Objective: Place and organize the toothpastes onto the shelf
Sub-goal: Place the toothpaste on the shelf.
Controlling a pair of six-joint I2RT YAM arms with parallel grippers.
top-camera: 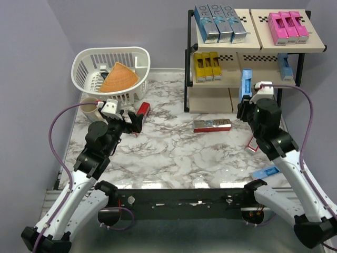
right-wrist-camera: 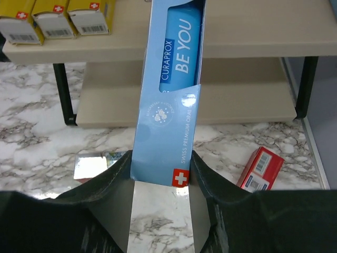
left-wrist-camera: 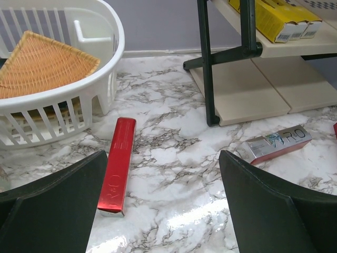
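Yellow boxes [top-camera: 207, 66] are hogging the shelf's [top-camera: 229, 76] middle tier, leaving bare board beside them. A silver box [top-camera: 212, 125] is lying out front.

Colours at your grippers
Between the black fingers [right-wrist-camera: 102, 184] of the right gripper [right-wrist-camera: 161, 158] you see a light blue carton [right-wrist-camera: 176, 63]; ahead of the left gripper [left-wrist-camera: 163, 158], a red carton [left-wrist-camera: 118, 164] on the white, grey-veined marble tabletop [left-wrist-camera: 174, 137].

Marble table [top-camera: 174, 158] (red carton [top-camera: 143, 109], basket [top-camera: 143, 58], shelf [top-camera: 260, 38])
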